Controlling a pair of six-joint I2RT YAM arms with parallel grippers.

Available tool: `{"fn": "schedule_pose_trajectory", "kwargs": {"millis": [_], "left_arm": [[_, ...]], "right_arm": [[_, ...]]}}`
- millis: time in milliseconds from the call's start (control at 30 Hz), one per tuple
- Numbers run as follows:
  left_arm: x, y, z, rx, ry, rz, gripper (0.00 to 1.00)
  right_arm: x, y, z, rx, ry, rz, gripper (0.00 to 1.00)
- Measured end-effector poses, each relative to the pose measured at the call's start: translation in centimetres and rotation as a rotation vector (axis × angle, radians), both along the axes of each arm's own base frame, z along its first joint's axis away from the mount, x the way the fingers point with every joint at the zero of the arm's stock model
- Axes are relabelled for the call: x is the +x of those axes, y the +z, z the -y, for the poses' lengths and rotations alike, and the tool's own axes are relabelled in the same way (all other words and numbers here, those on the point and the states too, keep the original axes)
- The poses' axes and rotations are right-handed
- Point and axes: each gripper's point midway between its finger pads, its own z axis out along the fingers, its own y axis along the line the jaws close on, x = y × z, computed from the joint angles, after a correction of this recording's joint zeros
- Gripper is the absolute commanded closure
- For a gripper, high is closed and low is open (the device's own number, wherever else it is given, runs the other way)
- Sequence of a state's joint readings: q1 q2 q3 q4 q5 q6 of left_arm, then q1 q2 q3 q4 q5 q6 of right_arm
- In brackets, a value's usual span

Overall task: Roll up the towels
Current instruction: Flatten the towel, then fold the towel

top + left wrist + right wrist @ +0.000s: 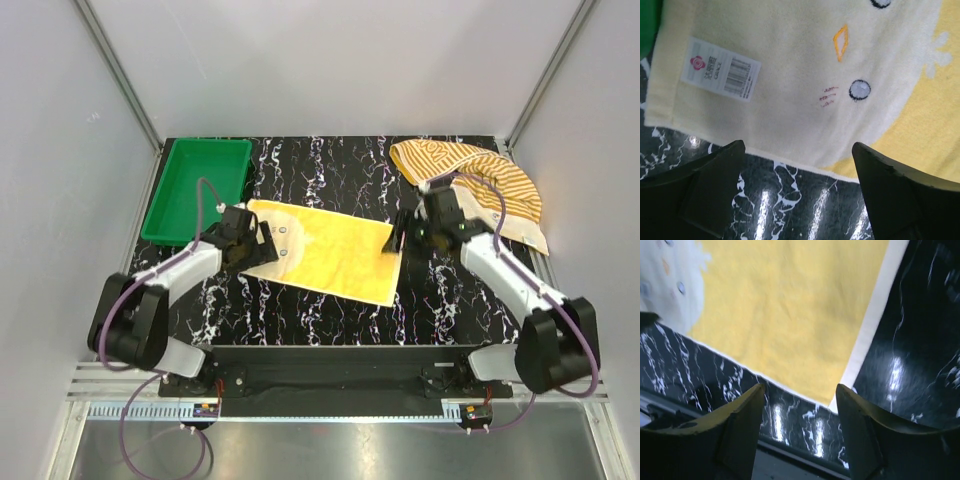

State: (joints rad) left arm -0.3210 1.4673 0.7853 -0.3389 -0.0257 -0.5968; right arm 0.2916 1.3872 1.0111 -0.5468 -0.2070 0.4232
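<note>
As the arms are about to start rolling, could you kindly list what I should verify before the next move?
1. Yellow towel spread flat on the table: ok.
2. Left gripper open, at the towel's left end near the white label: ok.
3. Right gripper open, at the towel's right end by a corner: ok.
4. Either gripper touching the cloth: cannot tell.
5. Striped towel flat for rolling: not ok, it is bunched at the far right corner.
6. Striped towel apart from the yellow one: ok.
</note>
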Motion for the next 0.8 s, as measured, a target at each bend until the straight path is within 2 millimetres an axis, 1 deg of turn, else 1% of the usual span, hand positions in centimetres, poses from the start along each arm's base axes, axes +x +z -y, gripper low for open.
{"fn": "schedule_pose_trajectory", "kwargs": {"millis": [33,67,167,233,300,433,500,567,700,800], "left_arm": [[-0.3,0.7,-0.1,-0.004,-0.001,0.013,0.01],[-0.5,1.6,-0.1,-0.013,-0.003,0.031,0.01],[-0.8,5.2,0.0,-0.052,-0.011,0.119,0.01],[-1.4,7.2,-0.1,-0.069,-0.019,0.163,0.01],[-2.2,9.2,-0.3,-0.073,-0.033,0.193,0.01],[-3.6,12.4,-0.9,-0.062,-0.066,0.244,0.01],[-4.4,13.5,-1.5,-0.043,-0.077,0.27,0.01],[-5.3,14.1,-2.2,-0.022,-0.085,0.287,0.01],[-6.7,14.7,-3.0,-0.005,-0.097,0.321,0.01],[-7.0,14.9,-3.2,0.002,-0.11,0.335,0.01]], "right_arm": [[-1.8,-0.2,-0.7,0.03,0.02,-0.004,0.33],[-3.6,-1.8,-0.7,0.049,0.018,-0.053,0.32],[-8.0,-6.5,0.1,0.067,-0.039,-0.207,0.32],[-10.3,-8.5,0.6,0.07,-0.072,-0.291,0.32],[-11.6,-9.4,0.8,0.076,-0.096,-0.338,0.32],[-11.1,-9.3,0.4,0.103,-0.113,-0.329,0.33],[-10.9,-9.5,0.0,0.124,-0.116,-0.325,0.33],[-11.0,-10.0,-0.4,0.148,-0.126,-0.339,0.34],[-10.7,-9.9,-1.6,0.2,-0.126,-0.344,0.36],[-10.4,-10.0,-2.4,0.226,-0.125,-0.349,0.45]]}}
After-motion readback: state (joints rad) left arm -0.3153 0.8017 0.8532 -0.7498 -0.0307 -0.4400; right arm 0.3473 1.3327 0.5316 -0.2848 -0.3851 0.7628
